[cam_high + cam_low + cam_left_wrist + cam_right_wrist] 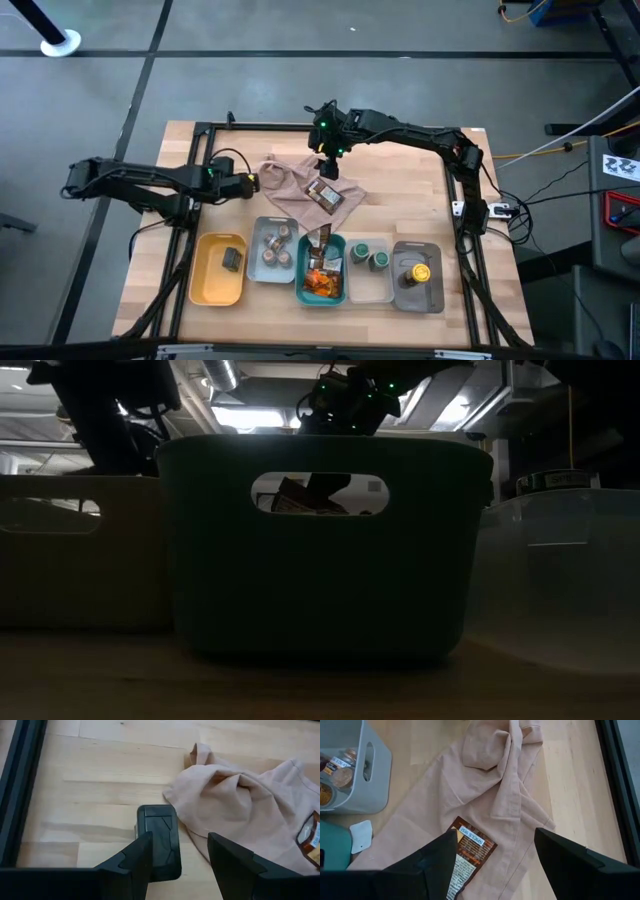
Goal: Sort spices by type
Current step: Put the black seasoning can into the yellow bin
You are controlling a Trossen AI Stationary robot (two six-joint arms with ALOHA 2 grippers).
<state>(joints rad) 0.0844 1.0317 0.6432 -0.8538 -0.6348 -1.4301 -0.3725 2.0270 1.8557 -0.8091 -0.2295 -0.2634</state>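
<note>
- Along the near edge of the wooden table [400, 195] stands a row of trays: a yellow tray [205, 283] with one black block [232, 259], a grey tray [254, 262] of tan-lidded jars [276, 247], a teal tray [303, 290] of orange-brown packets [322, 280], a clear tray [372, 286] with two green-lidded jars [370, 256], and a second grey tray [432, 290] with a yellow-lidded jar [419, 272].
- Behind the trays lies the crumpled beige-pink cloth [290, 185], with one spice packet [325, 195] on it.
- From table height the teal tray fills the low view, hiding the cloth; ceiling lights show in the room beyond.
- Only the left wrist view shows another black block [159, 837] on bare wood just beside the cloth.
- The left gripper [177, 860] is part open above that block, not clamped on it.
- The right gripper [495, 855] hangs part open and empty above the cloth, the packet well below its fingers.
</note>
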